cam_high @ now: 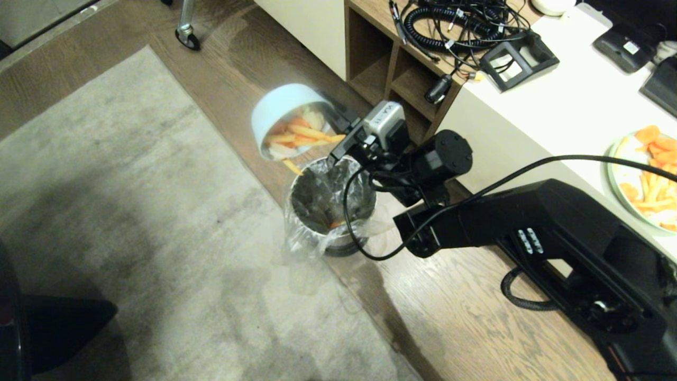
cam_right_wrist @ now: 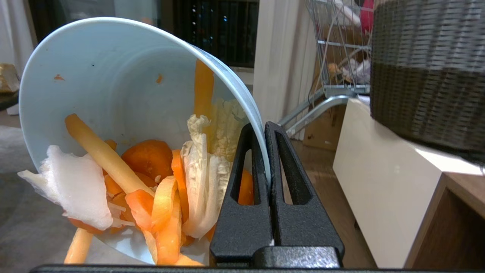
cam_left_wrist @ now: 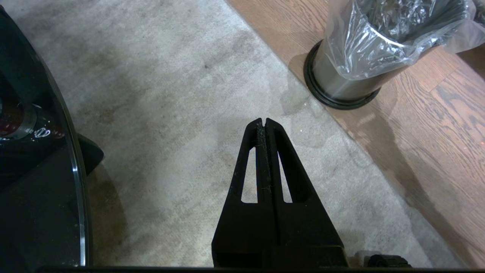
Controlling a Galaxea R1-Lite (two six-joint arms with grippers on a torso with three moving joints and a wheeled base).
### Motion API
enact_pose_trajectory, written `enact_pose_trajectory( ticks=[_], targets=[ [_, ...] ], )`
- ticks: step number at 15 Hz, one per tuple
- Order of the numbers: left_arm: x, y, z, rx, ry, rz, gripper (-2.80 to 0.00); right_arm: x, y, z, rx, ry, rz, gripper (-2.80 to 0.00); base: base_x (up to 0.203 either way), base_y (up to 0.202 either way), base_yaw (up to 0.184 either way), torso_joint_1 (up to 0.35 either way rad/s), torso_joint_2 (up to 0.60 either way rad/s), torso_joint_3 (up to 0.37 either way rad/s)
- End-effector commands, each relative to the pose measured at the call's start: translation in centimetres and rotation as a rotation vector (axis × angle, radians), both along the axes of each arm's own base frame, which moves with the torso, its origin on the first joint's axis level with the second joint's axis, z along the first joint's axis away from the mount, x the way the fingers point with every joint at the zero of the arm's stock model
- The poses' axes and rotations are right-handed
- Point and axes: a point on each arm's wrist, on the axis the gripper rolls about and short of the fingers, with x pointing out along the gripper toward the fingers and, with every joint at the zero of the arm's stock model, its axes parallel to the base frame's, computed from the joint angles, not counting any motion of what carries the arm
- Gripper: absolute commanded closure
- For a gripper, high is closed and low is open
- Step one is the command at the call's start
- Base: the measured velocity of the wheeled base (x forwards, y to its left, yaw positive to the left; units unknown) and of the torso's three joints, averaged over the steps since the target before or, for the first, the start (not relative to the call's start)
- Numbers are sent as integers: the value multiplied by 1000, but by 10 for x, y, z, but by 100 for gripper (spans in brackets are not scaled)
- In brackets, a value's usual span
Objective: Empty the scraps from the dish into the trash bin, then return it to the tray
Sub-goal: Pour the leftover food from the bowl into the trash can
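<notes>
My right gripper (cam_high: 338,138) is shut on the rim of the dish (cam_high: 288,114), a light-blue bowl tipped steeply with its mouth facing down over the trash bin (cam_high: 312,227). The scraps (cam_high: 301,135), orange sticks and pale leafy pieces, slide toward the lower lip, and one stick (cam_high: 292,166) hangs just above the bin's liner. From the right wrist, the fingers (cam_right_wrist: 264,127) clamp the dish (cam_right_wrist: 125,87) wall with the scraps (cam_right_wrist: 151,178) piled beside them. My left gripper (cam_left_wrist: 264,122) is shut and empty over the carpet, with the trash bin (cam_left_wrist: 352,64) ahead of it. The tray is out of view.
A pale-green plate of orange pieces (cam_high: 648,174) sits on the white counter at the right. A wooden shelf unit with cables (cam_high: 460,26) stands behind the bin. A woven basket (cam_right_wrist: 428,68) and a wire cart (cam_right_wrist: 337,45) show in the right wrist view. Grey carpet (cam_high: 106,211) covers the left.
</notes>
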Motion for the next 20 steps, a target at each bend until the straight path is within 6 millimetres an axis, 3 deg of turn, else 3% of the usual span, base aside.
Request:
enact_pose_trajectory(
  ticks=[1, 14, 20],
  targets=[
    [0, 0, 0, -2, -1, 0, 0, -5, -4, 15, 39, -94, 16, 0, 0, 0, 0, 0, 0, 0],
    [0, 0, 0, 0, -1, 1, 0, -12, -6, 41, 6, -276, 79, 0, 0, 0, 0, 0, 0, 0],
    [0, 0, 0, 0, -1, 1, 0, -14, -6, 43, -14, -310, 103, 0, 0, 0, 0, 0, 0, 0]
  ],
)
